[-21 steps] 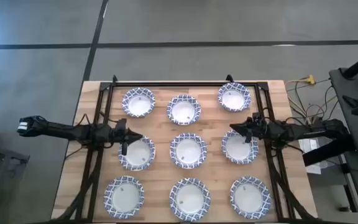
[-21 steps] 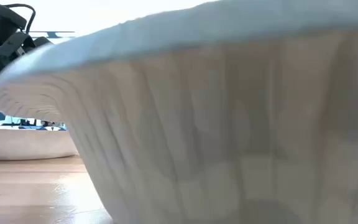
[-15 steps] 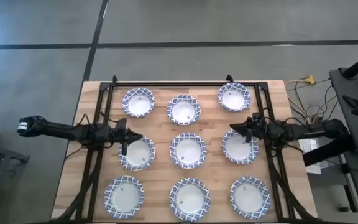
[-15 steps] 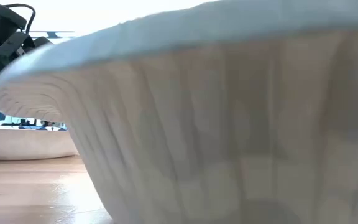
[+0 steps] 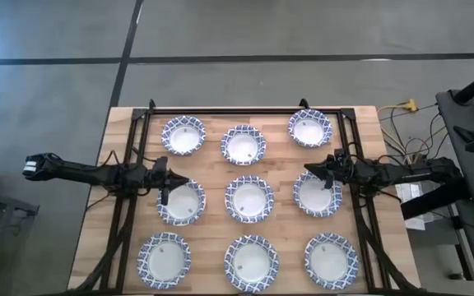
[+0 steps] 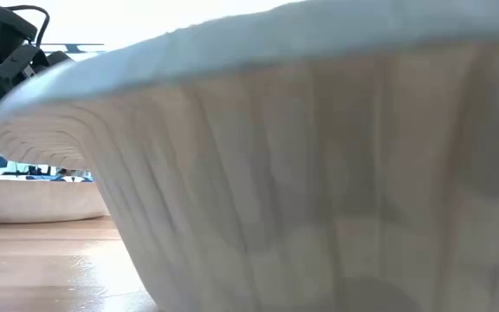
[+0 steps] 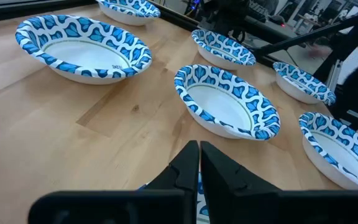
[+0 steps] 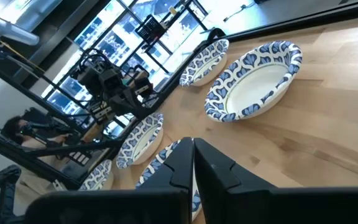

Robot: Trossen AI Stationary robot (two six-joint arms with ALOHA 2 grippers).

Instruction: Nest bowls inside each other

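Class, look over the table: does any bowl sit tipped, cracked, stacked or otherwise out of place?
Nothing stands out. All nine bowls sit upright and apart in three rows on the wooden table, none nested yet. The left gripper and right gripper each hover at a middle-row bowl's rim, fingers shut.

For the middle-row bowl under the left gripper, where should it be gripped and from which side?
Probably by the rim. The bowl sits upright and open on the table, and its thin flared patterned edge is the only part narrow enough to pinch. Come from above at its left edge, where the left gripper is, one finger inside and one outside. The fingers look shut, so open first.
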